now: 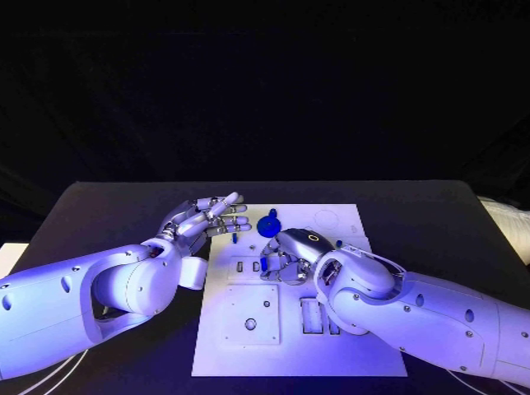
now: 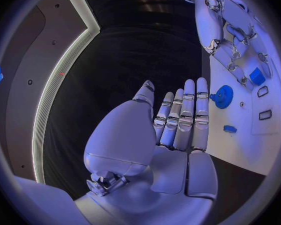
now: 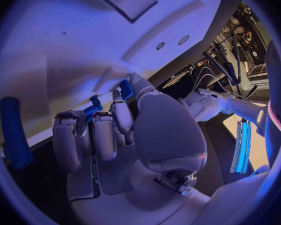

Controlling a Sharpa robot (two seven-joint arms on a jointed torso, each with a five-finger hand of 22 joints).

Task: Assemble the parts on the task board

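The white task board (image 1: pixel 337 337) lies in the middle of the black table. A blue gear (image 1: pixel 271 220) stands near its far edge, also seen as the gear (image 2: pixel 223 96) in the left wrist view, with a small blue piece (image 2: pixel 230 129) lying near it. My right hand (image 1: pixel 291 251) is bent down over the board's upper left part, fingers curled. In the right wrist view its fingertips (image 3: pixel 131 85) pinch a small blue part (image 3: pixel 93 107) above the board. My left hand (image 1: pixel 206 218) hovers at the board's far left corner, flat, fingers stretched out, holding nothing.
The board (image 2: pixel 265 145) carries several rectangular slots and round holes on its near half. A blue rounded piece (image 3: pixel 15 132) lies beside my right hand (image 3: pixel 115 130). Black table (image 1: pixel 123 214) surrounds the board on all sides.
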